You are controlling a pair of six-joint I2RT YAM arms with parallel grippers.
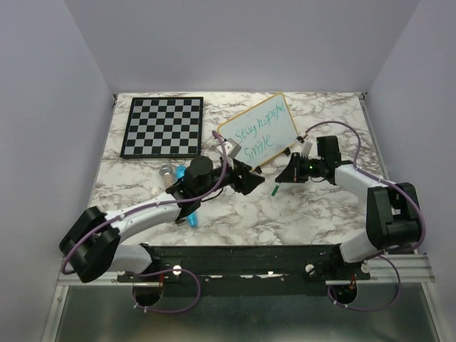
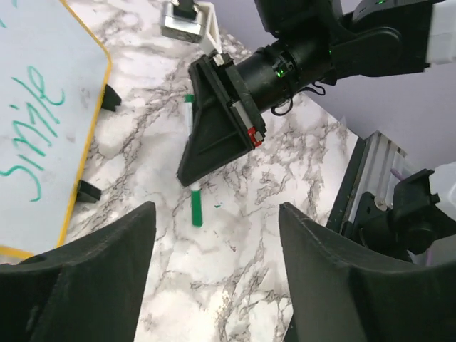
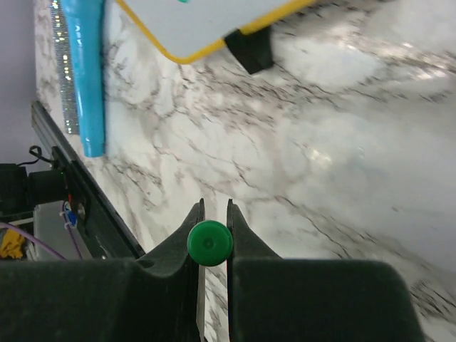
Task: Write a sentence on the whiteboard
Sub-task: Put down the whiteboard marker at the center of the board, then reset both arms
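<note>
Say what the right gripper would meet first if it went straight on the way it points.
Probably the table: the right gripper points down at bare marble short of the whiteboard. The marker it grips sticks out ahead, so its tip would touch first; depth is unclear.

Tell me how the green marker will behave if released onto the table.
The marker is round in section, so it would probably roll on the smooth table. It looks thin and straight, likely stiff and light.
</note>
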